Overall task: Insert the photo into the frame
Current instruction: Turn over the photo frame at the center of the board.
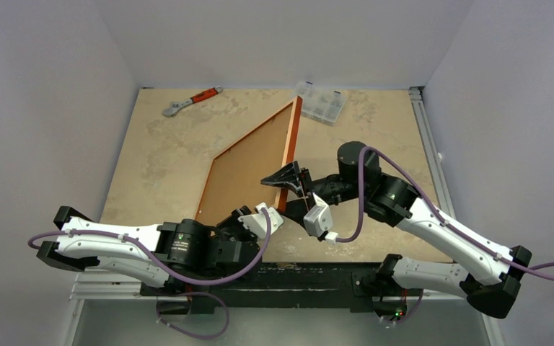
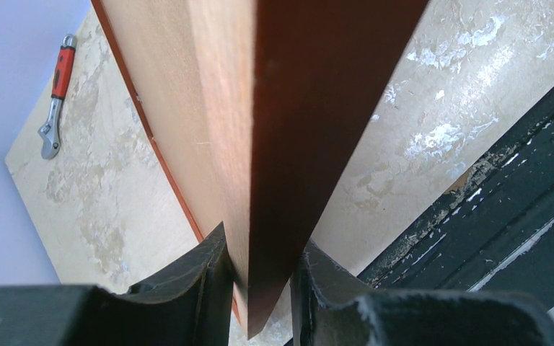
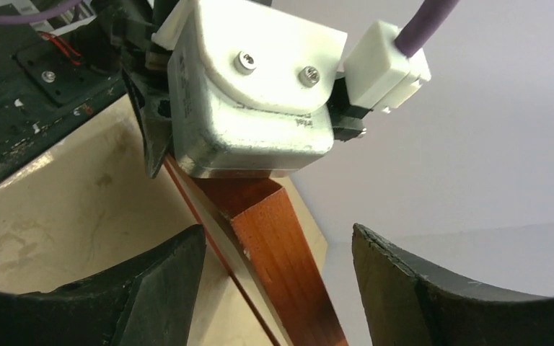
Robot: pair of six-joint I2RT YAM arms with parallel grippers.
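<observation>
The frame [image 1: 293, 133] stands tilted up on its left edge, with its red-orange rim to the right and a flat brown surface filling its opening. My left gripper [image 1: 252, 215] is shut on the frame's near rail, which shows pinched between both fingers in the left wrist view [image 2: 281, 144]. My right gripper [image 1: 286, 180] is open and straddles the frame's right rail [image 3: 288, 267] without touching it. Its fingers [image 3: 166, 288] stand wide on either side. The left gripper [image 2: 263, 288] fills the bottom of its own view. The photo is not in view.
A red-handled wrench [image 1: 191, 101] lies at the table's far left and also shows in the left wrist view [image 2: 56, 94]. A clear plastic parts box [image 1: 321, 101] sits at the far edge. The left gripper's white housing [image 3: 252, 94] is close beside the right gripper.
</observation>
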